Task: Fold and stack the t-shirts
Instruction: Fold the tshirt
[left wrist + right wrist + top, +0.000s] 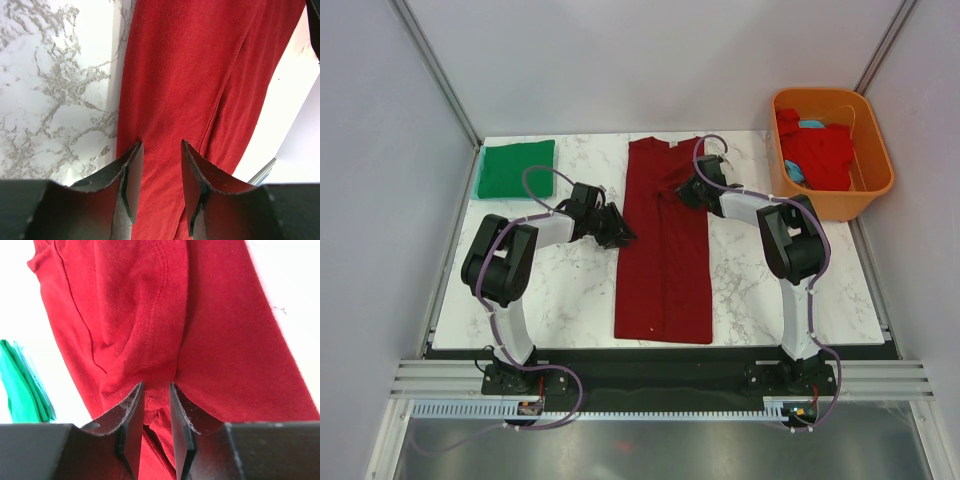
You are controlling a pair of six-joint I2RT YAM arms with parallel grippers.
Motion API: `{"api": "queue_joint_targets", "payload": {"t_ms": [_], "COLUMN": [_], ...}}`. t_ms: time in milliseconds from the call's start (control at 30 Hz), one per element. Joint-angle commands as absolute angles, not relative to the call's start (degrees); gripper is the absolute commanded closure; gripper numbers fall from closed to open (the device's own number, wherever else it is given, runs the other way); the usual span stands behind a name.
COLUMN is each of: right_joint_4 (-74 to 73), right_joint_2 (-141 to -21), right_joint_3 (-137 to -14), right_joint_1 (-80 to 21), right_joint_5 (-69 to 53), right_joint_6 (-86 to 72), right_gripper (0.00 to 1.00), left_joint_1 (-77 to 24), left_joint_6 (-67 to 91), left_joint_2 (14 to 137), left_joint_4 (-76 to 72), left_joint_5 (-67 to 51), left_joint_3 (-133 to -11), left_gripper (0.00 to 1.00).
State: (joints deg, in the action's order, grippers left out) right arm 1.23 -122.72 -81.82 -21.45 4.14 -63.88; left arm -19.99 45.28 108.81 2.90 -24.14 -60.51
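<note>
The maroon t-shirt point(663, 250) lies lengthwise in the middle of the worktop point(570, 300), soft and limp, so we judge seams and edges the best holds: our right gripper point(156, 386) is parted over a bunched fold toward the far edge, our left gripper point(161, 145) hangs parted over its left side.

Your left arm point(508, 256) bends at the elbow and reaches inward, left claw point(161, 148) low, jaws parted. Your right arm point(790, 240) mirrors it, right claw point(156, 388) nearly closed, not yet pinching the maroon t-shirt point(220, 355).
</note>
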Motion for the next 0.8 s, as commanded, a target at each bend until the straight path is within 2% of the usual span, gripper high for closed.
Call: {"api": "queue_joint_targets", "payload": {"t_ms": [0, 267, 500, 767], "right_joint_4": [0.35, 0.18, -1.76, -3.25], "right_joint_2": [-121.90, -123.48, -124.36, -125.68], "right_joint_3": [-83.41, -84.29, -85.60, -86.92], "right_joint_1": [-22.50, -23.47, -23.38, -23.47], "right_joint_5": [6.59, 7.03, 9.23, 9.05], "right_joint_6": [-64.86, -66.00, -66.01, -67.68], "right_gripper": [0.65, 0.63, 0.68, 0.65], "left_joint_1": [-19.69, -19.69, -19.69, -19.60], "left_joint_6": [42.98, 42.80, 42.80, 42.89], "left_joint_2": [107.93, 107.67, 108.02, 108.37], "left_joint_4": [4.13, 4.13, 4.04, 4.13], "left_joint_5": [-23.82, -23.73, -23.73, -23.82], "left_joint_3": [-60.29, -59.68, -60.20, -60.38], "left_gripper": [0.56, 0.56, 0.56, 0.56]}}
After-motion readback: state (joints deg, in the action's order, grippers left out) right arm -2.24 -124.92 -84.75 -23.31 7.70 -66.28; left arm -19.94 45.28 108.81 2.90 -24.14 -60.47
